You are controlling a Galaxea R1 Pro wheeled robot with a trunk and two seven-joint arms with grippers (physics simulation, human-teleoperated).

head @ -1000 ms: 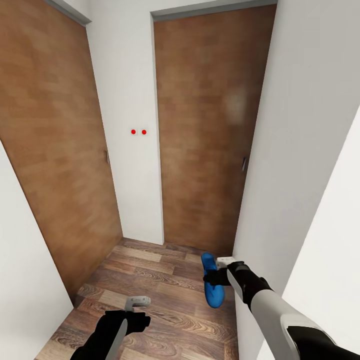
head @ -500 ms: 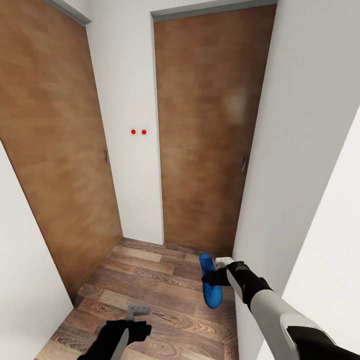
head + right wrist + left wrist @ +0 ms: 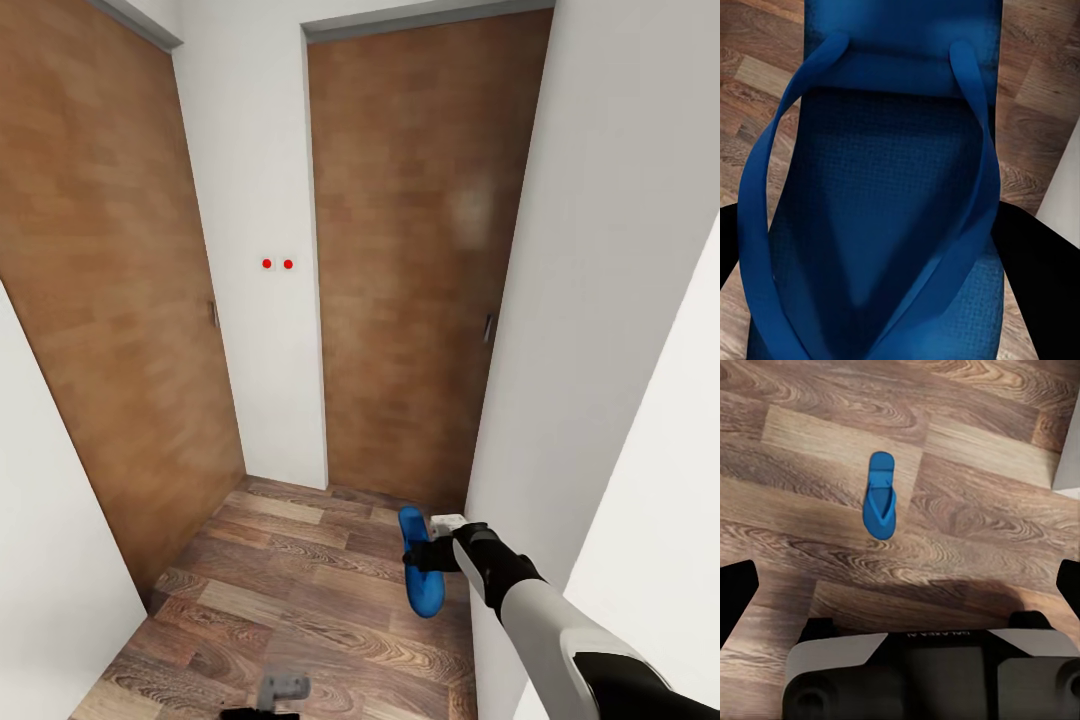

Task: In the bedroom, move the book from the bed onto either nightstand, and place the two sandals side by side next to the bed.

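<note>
Noted left claw [image 3: 283, 690] nearest, low at the head view's bottom edge, pointed down at the wood-plank floor [image 3: 300, 590]. In the left wrist view, found its fingers [image 3: 736, 589] spread wide with nothing between them. Saw a second sandal [image 3: 880, 495], a blue flip-flop, lying flat on the planks, strap side up, apart from the fingers. Judged the open, downward pose as a line-up over that sandal, with no grasp made yet.

Next out, on the right: recorded right claw [image 3: 428, 556] clamped on the held sandal [image 3: 423, 585], the other blue flip-flop. Held it off the floor, roughly level, close to the white wall [image 3: 600, 300] on that side. In the right wrist view, saw the footbed and Y-strap [image 3: 885, 210] up close, with a dark finger pressed against each long edge. Judged the edge grip sound for carrying, and the raised hold as a way to keep the sole clear of the floor while moving.

Farthest: logged a narrow hallway, with a left wooden door [image 3: 100, 300] and a facing wooden door [image 3: 410, 270], both closed. Marked two red dots [image 3: 277, 264] on the wall between the doors.

Judged task early: one sandal in hand, one on the hallway floor, pairing beside the bed not yet done.
</note>
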